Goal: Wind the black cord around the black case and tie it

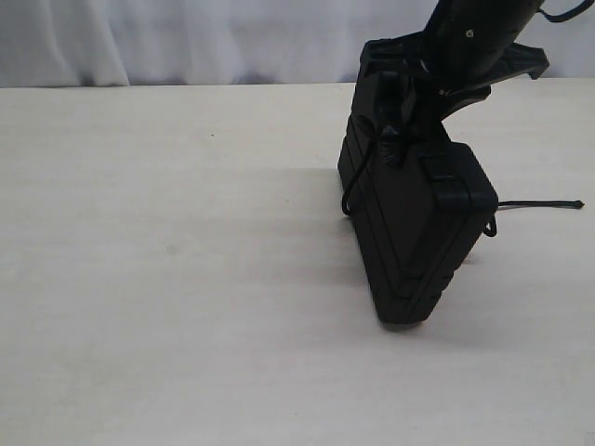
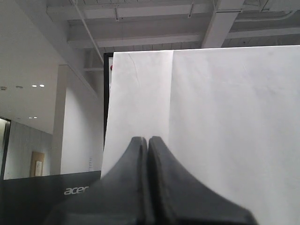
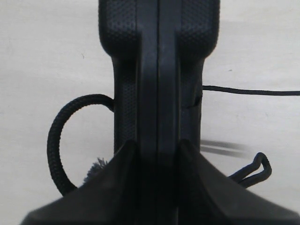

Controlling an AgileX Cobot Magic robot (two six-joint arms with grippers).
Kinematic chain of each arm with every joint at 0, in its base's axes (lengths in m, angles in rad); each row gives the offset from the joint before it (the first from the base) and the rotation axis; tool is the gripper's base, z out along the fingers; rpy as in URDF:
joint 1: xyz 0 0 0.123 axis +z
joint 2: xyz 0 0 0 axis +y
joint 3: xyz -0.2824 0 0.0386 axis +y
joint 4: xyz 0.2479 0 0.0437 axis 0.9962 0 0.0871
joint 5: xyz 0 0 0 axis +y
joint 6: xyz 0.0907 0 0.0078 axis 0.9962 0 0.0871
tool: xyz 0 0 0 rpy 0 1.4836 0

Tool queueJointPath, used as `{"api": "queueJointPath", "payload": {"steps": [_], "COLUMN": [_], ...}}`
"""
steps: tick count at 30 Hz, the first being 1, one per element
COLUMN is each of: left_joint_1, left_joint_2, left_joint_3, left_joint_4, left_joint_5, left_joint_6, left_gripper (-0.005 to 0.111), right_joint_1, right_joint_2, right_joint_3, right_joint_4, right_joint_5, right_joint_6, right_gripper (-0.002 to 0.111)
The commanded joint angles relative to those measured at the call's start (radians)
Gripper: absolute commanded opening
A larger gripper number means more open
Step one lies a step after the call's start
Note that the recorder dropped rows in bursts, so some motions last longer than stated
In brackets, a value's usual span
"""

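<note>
The black case (image 1: 409, 232) stands on edge on the table, tilted, right of centre. My right gripper (image 1: 402, 104) comes down from above and is shut on its upper end; in the right wrist view its jaws (image 3: 158, 145) clamp both sides of the case (image 3: 158, 70). The black cord (image 1: 539, 203) trails right across the table from behind the case, and a small loop hangs off the case's left side. In the right wrist view the cord (image 3: 55, 140) bows out on one side, with a frayed knot (image 3: 96, 168) near the finger. My left gripper (image 2: 148, 138) is shut on nothing and points upward, away from the table.
The pale table (image 1: 167, 260) stretches left of the case, with a white curtain (image 1: 139, 37) behind it. The left wrist view shows a white board (image 2: 225, 117), a dark monitor (image 2: 75, 190) and the ceiling.
</note>
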Motion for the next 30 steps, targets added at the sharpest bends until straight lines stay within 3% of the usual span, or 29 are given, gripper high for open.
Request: {"api": "queueJointPath", "payload": {"steps": [1,5,15,25,30], "left_joint_1": [0.002,0.002,0.002,0.002,0.002], "left_joint_2": [-0.004,-0.004,-0.004,-0.004,-0.004], "left_joint_3": [0.002,0.002,0.002,0.002,0.002], "left_joint_4": [-0.042,-0.115,-0.115,-0.077,-0.051], "left_joint_5": [-0.009,-0.039,-0.113,-0.517,-0.652], "left_joint_6": [0.0,0.0,0.0,0.0,0.0], "left_gripper": [0.0,0.0,0.0,0.0,0.0], "right_joint_1": [-0.002,-0.002,-0.002,-0.002,-0.002], "right_joint_2": [0.005,0.005,0.005,0.005,0.005], "right_joint_3": [0.0,0.0,0.0,0.0,0.0], "right_joint_4": [-0.007,-0.007,-0.007,-0.007,-0.007], "right_joint_5": [-0.021,-0.022,-0.022,-0.022,-0.022], "right_joint_6": [-0.004,-0.004,-0.004,-0.004,-0.004], "right_gripper": [0.004,0.004,0.004,0.004,0.004]}}
